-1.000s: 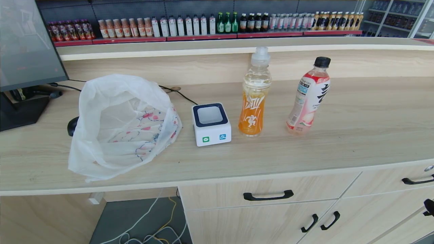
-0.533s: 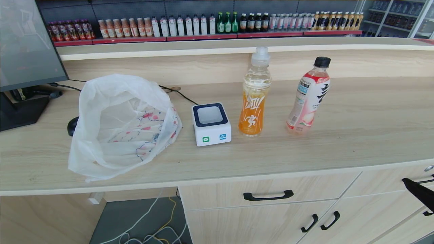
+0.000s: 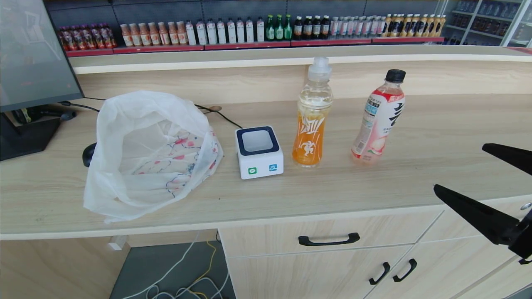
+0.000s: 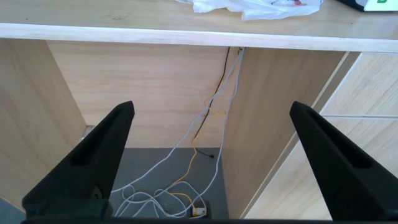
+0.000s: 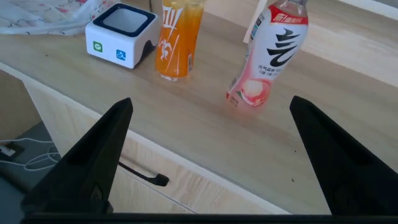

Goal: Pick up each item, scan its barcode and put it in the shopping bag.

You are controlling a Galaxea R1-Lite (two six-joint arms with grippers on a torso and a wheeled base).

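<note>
**newbie42:** what kind of place is this?

**deskjockey:** a shop, looks like the checkout. Rows of bottled drinks (image 3: 249, 30) on red-edged shelves (image 3: 245, 45) along the back wall. There's a screen (image 3: 33, 54) at the left end of the wooden desk (image 3: 415, 166), and a little white scanner box (image 3: 259, 152) next to a thin plastic shopping bag (image 3: 145, 153).

**newbie42:** yep, more bottle racks (image 3: 478, 20) in the far right corner too.

The black, wedge-fingered right gripper (image 3: 459, 166) points forward and slightly inward, its two fingers spread wide apart. The matching black left gripper (image 4: 211, 106) has its fingers spread equally wide.
</note>
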